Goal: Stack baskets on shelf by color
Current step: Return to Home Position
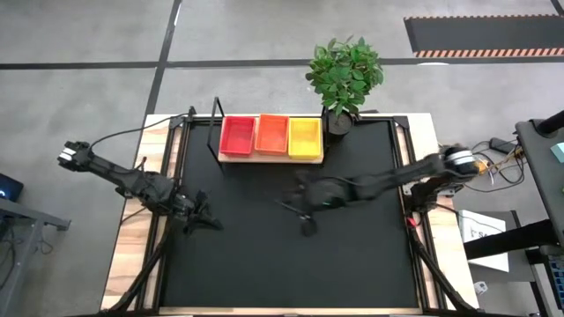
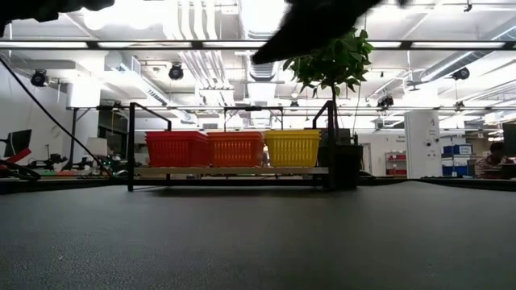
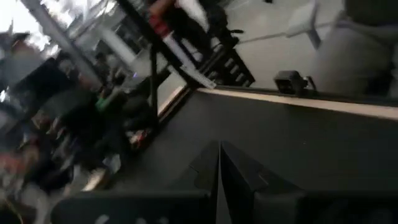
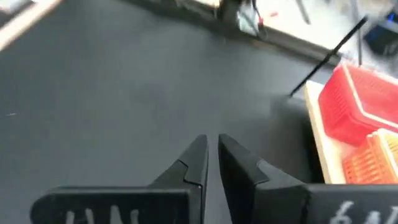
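Baskets (image 1: 271, 134) sit in three stacks on the shelf (image 1: 269, 159) at the far edge of the black tabletop (image 1: 352, 264): the red stack (image 1: 237, 135) next to the shelf's black upright frame, the orange stack (image 2: 235, 148) in the middle, and the yellow stack (image 1: 304, 137) at the end nearest the potted plant (image 1: 345, 70), each touching its neighbour. We see no basket loose on the tabletop, so we judge the sorting done and the step in hand to be bringing the arms home. The right gripper (image 4: 212, 140) hangs above the middle of the table, near the shelf's front but apart from it, its fingers drawn almost together with only a sliver between them and nothing held. The left gripper (image 3: 219, 149) hovers over the table's left side, well apart from the shelf, its fingers pressed together and empty. The next move, we reckon, calls for the right arm to fold toward its base at the right edge without swinging at the stacks or the plant, whose pot stands just beside the yellow stack. Cables (image 1: 498, 157) near that base look like the only other thing close to its path.
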Controlling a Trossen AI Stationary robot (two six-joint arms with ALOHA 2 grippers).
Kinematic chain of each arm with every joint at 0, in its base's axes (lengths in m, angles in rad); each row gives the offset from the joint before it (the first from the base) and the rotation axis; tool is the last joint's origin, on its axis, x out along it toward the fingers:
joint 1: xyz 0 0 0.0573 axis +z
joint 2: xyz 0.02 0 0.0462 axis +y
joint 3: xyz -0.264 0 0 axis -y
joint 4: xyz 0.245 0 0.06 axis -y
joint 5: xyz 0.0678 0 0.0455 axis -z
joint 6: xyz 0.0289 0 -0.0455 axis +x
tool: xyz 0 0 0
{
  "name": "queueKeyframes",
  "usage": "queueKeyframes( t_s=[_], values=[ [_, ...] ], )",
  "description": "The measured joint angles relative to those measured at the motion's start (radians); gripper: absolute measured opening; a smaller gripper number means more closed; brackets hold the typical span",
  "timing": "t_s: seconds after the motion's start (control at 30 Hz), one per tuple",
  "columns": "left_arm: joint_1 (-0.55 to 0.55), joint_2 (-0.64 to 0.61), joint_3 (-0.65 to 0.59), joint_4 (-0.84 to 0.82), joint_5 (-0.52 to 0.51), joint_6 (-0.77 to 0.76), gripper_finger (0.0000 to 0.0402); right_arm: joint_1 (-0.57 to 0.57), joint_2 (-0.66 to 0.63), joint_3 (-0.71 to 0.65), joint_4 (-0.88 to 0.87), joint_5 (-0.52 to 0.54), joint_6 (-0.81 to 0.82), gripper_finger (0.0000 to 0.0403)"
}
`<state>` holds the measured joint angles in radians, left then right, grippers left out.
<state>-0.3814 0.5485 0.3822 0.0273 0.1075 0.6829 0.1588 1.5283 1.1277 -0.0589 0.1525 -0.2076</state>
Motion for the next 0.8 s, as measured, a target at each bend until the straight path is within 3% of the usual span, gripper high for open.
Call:
queueKeyframes(
  t_s=[0.17, 0.27, 0.43, 0.67, 0.8],
  values=[
    [0.000, -0.073, 0.004, -0.030, -0.020, -0.151, 0.0001, 0.060, -0.229, -0.346, 0.320, 0.005, -0.032, 0.0026],
    [0.000, -0.114, -0.015, -0.070, -0.021, -0.215, 0.0001, 0.060, -0.378, -0.502, 0.413, 0.005, -0.032, 0.0026],
    [0.000, -0.189, -0.077, -0.086, -0.024, -0.286, 0.0001, 0.058, -0.634, -0.691, 0.431, 0.046, -0.048, 0.0026],
    [0.000, -0.304, -0.210, 0.020, -0.039, -0.316, 0.0001, 0.044, -1.001, -0.894, 0.427, 0.059, -0.095, 0.0026],
    [0.000, -0.378, -0.301, 0.115, -0.114, -0.318, 0.0001, 0.044, -1.180, -0.976, 0.391, 0.061, -0.101, 0.0026]
  ],
)
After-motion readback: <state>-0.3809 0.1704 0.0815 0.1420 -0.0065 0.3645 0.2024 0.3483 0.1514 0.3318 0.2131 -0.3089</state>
